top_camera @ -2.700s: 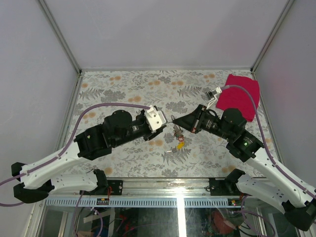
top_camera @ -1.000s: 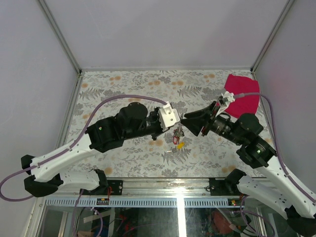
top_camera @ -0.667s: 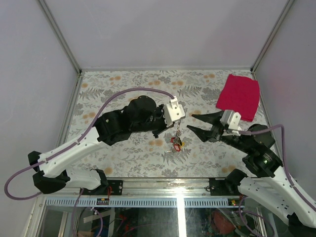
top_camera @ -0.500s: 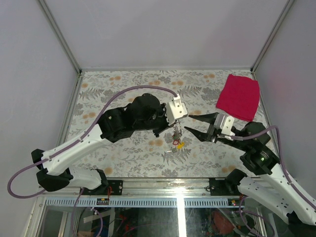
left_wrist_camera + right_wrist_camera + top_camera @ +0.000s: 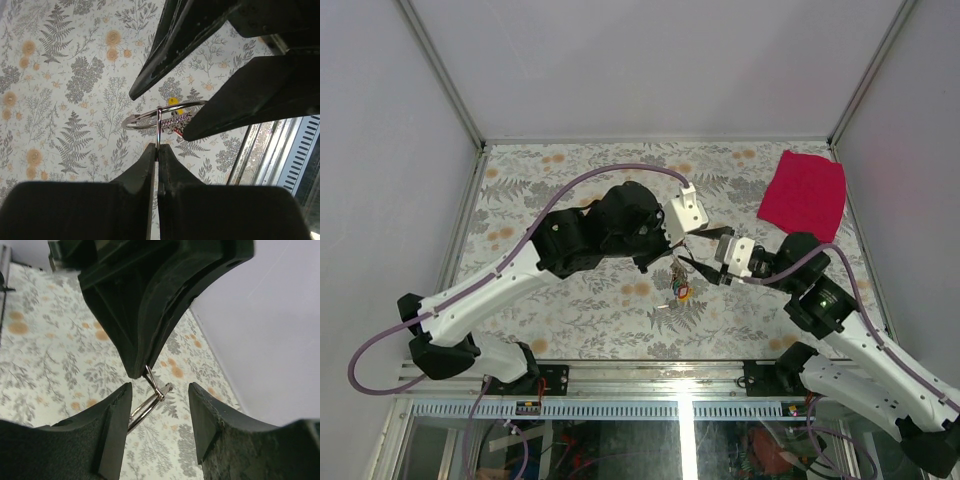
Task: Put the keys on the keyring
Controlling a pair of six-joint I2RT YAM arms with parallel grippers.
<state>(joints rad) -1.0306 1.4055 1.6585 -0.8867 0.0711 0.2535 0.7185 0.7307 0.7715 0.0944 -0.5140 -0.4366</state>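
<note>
Keyring [image 5: 165, 107] held in the air over floral counter [image 5: 570, 175], its wire pinched in the left pincer [image 5: 156, 146], whose fingers are closed tight. Keys [image 5: 679, 287] hang bunched below, red and yellow heads visible. Right pincer [image 5: 160, 390] spread wide, one finger on each side of ring; contact unclear.

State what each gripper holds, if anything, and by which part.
The left gripper pinches the keyring by its thin wire; keys hang from it. The right gripper is open around the ring, holding nothing.
</note>
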